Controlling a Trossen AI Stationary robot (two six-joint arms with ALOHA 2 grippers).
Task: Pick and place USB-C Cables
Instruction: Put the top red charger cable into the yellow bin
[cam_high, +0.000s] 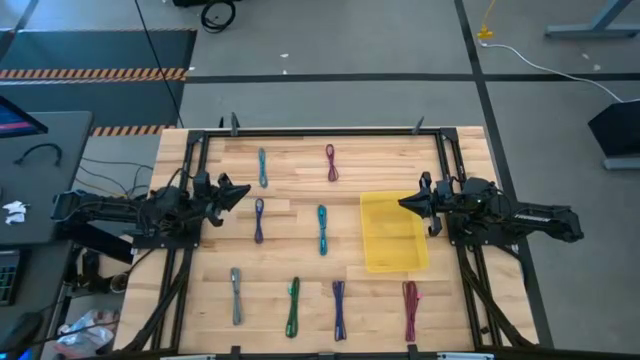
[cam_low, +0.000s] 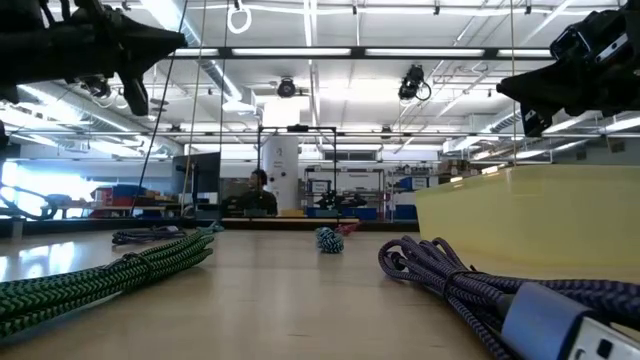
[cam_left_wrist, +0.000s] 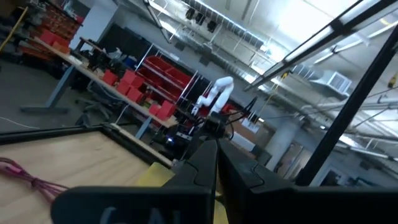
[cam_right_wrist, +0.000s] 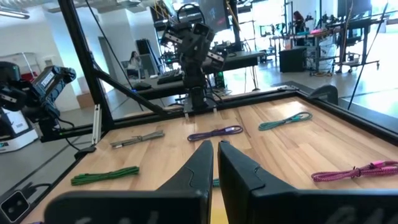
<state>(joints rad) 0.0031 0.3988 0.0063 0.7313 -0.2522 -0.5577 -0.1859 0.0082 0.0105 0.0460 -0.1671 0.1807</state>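
My left pincer (cam_high: 243, 189) and right pincer (cam_high: 404, 204) are closed and empty; cables (cam_high: 322, 229) lie thin, so I might miss

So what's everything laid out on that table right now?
teal cables: 2, teal; one at the far left, one mid-table
maroon-red cables: 2, one at the far edge, one at the near right
purple cables: 2, one in the middle row beside the left gripper, one in the near row
grey cable: 1, grey, near left
green cable: 1, green, near row
bin: 1, yellow, right of centre, looks empty
person: 1, far behind the table
left gripper: shut, raised at the left edge
right gripper: shut, raised over the bin's right side
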